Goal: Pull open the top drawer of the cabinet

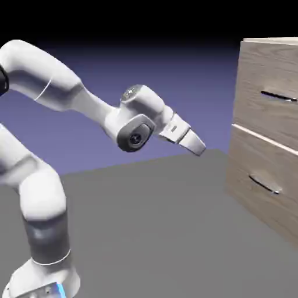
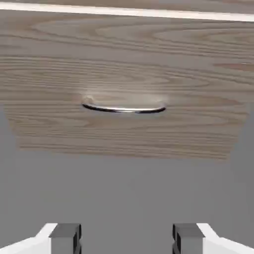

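The cabinet [image 1: 289,42] stands at the exterior view's right, in light brown wood grain. Its top drawer [image 1: 262,73] is shut flush, with a slim silver handle [image 1: 278,96]. My gripper [image 1: 199,149] hangs in the air to the left of the cabinet, well short of it, at about the height of the pale seam and pointing down toward it. In the hand view the fingertips [image 2: 66,237] stand wide apart with nothing between them. That view faces the lower drawer front [image 2: 127,59] and its handle [image 2: 124,108]. Only a thin strip of the top drawer [image 2: 124,2] shows above the seam.
The lower drawer [image 1: 259,174] has a like handle [image 1: 265,185]. Grey table surface [image 1: 163,233] lies between my arm's base and the cabinet.
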